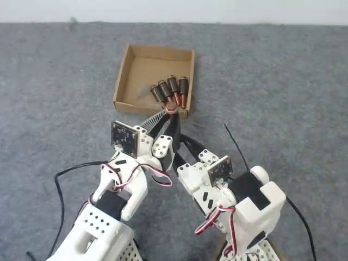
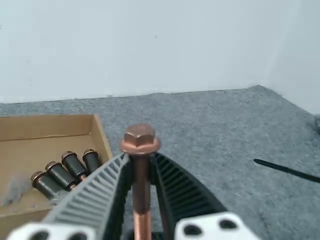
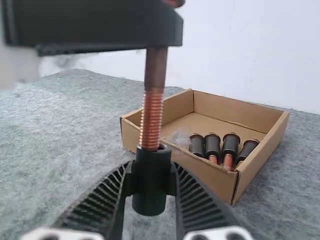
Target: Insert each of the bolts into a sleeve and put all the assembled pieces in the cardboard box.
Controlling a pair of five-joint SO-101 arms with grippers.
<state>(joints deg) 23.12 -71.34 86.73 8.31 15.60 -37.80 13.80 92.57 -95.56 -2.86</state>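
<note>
My left gripper is shut on a copper bolt, hex head up. In the right wrist view that bolt points down, its threaded tip just entering a black sleeve held upright in my shut right gripper. From above, both grippers meet just in front of the cardboard box, the bolt head showing at its near wall. Several assembled pieces lie side by side in the box's near right corner, also seen as assembled pieces and assembled pieces.
The table is covered in grey carpet. A black cable runs beside the right arm, and another cable loops left of the left arm. A white wall rises behind the box.
</note>
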